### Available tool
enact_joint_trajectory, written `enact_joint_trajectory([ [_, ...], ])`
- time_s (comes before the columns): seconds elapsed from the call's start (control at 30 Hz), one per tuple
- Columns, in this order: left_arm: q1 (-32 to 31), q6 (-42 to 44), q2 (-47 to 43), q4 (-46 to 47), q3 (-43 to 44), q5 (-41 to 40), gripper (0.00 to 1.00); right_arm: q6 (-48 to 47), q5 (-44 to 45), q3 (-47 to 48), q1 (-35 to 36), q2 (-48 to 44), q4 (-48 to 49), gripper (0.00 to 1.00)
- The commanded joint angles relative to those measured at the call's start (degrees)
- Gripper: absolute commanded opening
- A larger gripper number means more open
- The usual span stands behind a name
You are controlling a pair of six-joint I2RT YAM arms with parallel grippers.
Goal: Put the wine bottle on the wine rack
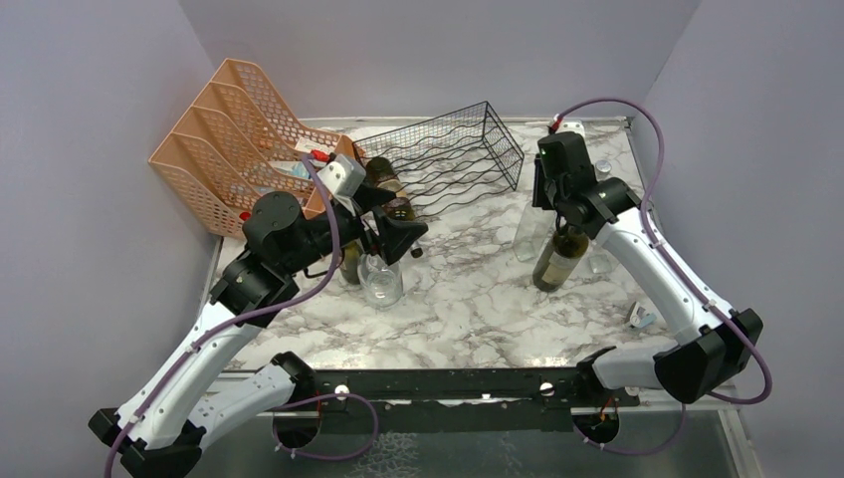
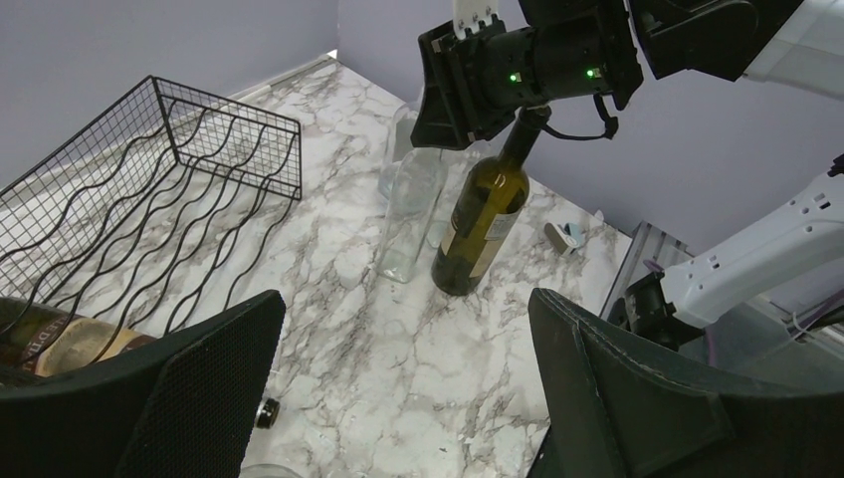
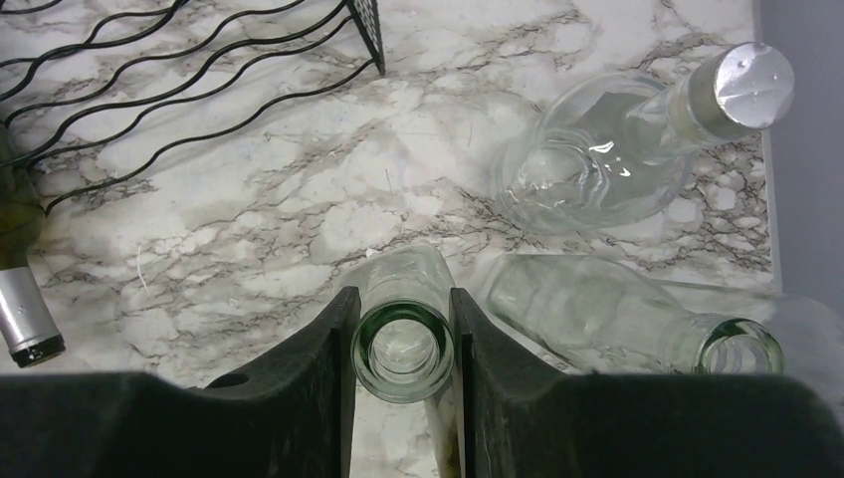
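At the far left corner of the table point(image 1: 478, 309) stands a peach mesh file organizer point(image 1: 224, 149), no part of this job. Just right of it, the left end effector point(image 1: 400, 214) hangs with its fingers spread wide and nothing between them. It is high above the table, where a brown bottle point(image 2: 50, 339) already lies on its side at the left end of the wine rack point(image 1: 448, 154). That bottle's tan label shows a few pale capital letters, but too little to make a word.

The rack, black wire with wavy tiers, sits along the far edge near the middle. Its open top looks free to the right of the lying bottle.

Right of the rack and nearer the front, the wine bottle point(image 1: 559, 257) stands on the table with its long axis nearly upright, leaning a little. The right end effector point(image 3: 402, 319) is above it, fingers pressed onto the neck of a clear glass bottle beside it, just below the open mouth. The right arm therefore has the clear bottle, and the rack lies to its left and farther back.

To rest in the tiers, the clear bottle will probably have to be carried that way and turned onto its side. The standing wine bottle's cream label carries print too small to read. Other clear glass bottles point(image 3: 617, 164) crowd the held one's right side, one with a silver cap, and could be knocked as it lifts.
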Motion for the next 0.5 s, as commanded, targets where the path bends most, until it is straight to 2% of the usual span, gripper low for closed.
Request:
enact_joint_trajectory([
  [0.0, 0.19, -2.12, 0.87, 2.89, -0.10, 3.49, 0.99, -2.82, -4.74, 3.08, -0.31, 0.52, -0.51, 0.02],
  [0.23, 0.02, -2.69, 4.42, 8.71, -1.90, 7.57, 0.95, -7.50, -11.09, 8.50, -0.33, 0.61, -0.17, 0.01],
  [0.47, -0.37, -2.36, 9.00, 14.63, -3.86, 4.52, 0.96, -7.84, -19.30, 8.69, -0.31, -0.16, 0.26, 0.01],
])
